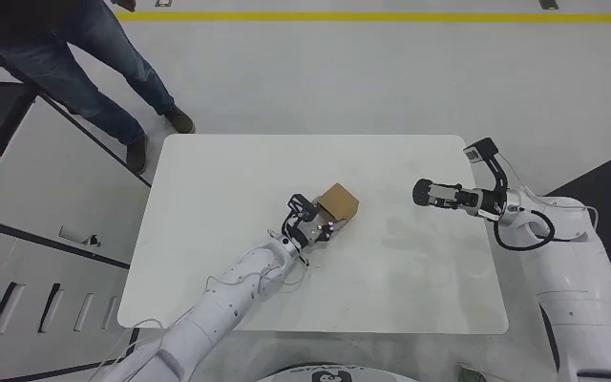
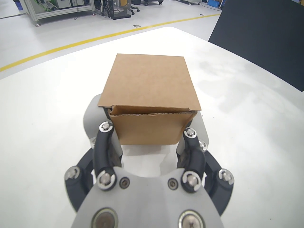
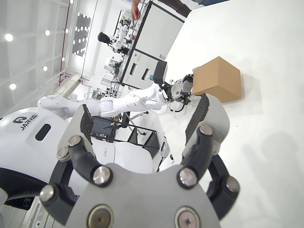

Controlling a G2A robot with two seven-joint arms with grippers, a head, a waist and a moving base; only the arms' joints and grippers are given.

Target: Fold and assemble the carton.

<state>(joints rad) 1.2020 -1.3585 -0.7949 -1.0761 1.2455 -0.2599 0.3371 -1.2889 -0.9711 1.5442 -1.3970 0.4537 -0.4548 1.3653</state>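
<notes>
The left pincer (image 2: pixel 149 129) clasped the near end of the cardboard carton (image 2: pixel 148 84) on the bench (image 2: pixel 47 119), while the right pincer (image 3: pixel 144 110) hung wide open, empty and well apart; a square, gentle hold would likely help the gaping lid seat flush.

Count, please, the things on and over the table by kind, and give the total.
Carton: 1
Grippers: 2, the left gripper and the right gripper
Table: 1
Total: 4

Right tool (image 3: pixel 144 110) spread wide, carton (image 3: pixel 218 79) on table (image 3: pixel 261 36), clamped by left tool (image 3: pixel 189 87)
</notes>
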